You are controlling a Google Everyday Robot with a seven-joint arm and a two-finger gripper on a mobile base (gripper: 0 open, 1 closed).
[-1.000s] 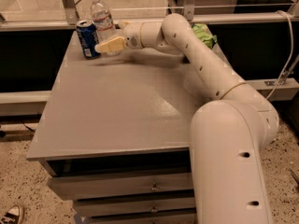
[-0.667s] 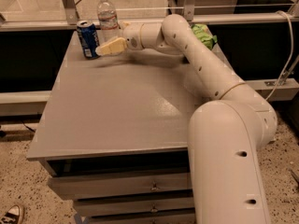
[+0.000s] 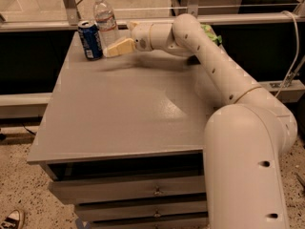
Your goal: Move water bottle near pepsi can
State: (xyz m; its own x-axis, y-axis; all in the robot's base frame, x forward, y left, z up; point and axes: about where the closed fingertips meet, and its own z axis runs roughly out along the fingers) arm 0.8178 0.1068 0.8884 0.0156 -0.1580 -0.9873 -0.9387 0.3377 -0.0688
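Observation:
The water bottle [image 3: 105,18], clear plastic with a white cap, stands upright at the far left corner of the grey table [image 3: 128,118]. The pepsi can [image 3: 90,40], dark blue with a silver top, stands right beside it on its left, almost touching. My gripper [image 3: 113,43] reaches in from the right at the height of the bottle's lower half, right against the bottle. The cream part of the gripper covers the bottle's base on its near side.
My white arm [image 3: 214,66] stretches across the table's right side from the front right. A green object [image 3: 210,31] lies at the far right behind the arm. Metal rails and posts [image 3: 69,4] run behind the table. Drawers [image 3: 128,192] sit under the tabletop.
The bottle still stands upright next to the can. The gripper and arm have hardly moved.

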